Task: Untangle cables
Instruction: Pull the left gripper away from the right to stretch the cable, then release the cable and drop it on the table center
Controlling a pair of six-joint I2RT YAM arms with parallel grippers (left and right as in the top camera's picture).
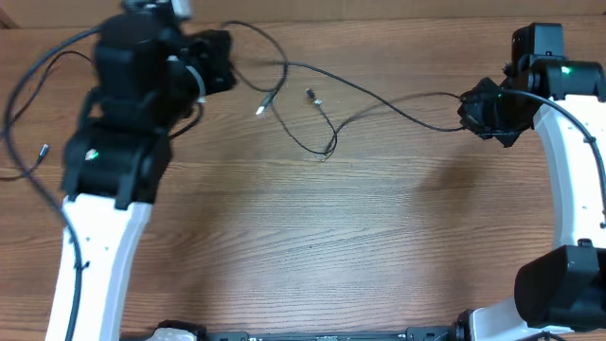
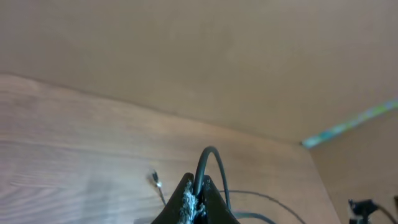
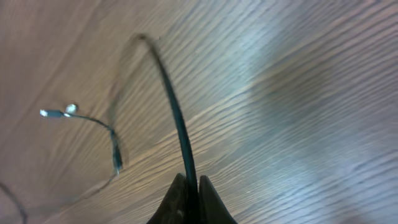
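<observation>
A long black cable (image 1: 379, 99) stretches across the far half of the wooden table between my two grippers. My left gripper (image 1: 225, 62) is shut on one end; in the left wrist view the cable (image 2: 208, 155) arches up out of the closed jaws of that gripper (image 2: 196, 186). My right gripper (image 1: 471, 111) is shut on another part of it; its wrist view shows the cable (image 3: 174, 112) arching out from that gripper (image 3: 190, 184) and bending back down. A thinner cord (image 1: 303, 144) loops under the long cable, with a pale plug (image 1: 262, 109) and a dark plug (image 1: 311, 95).
Another thin cord with a small plug (image 1: 43, 149) lies at the table's left edge beside the left arm. The right arm (image 1: 568, 170) stands along the right edge. The thin cord's plug (image 3: 56, 113) rests on the wood left of the right gripper.
</observation>
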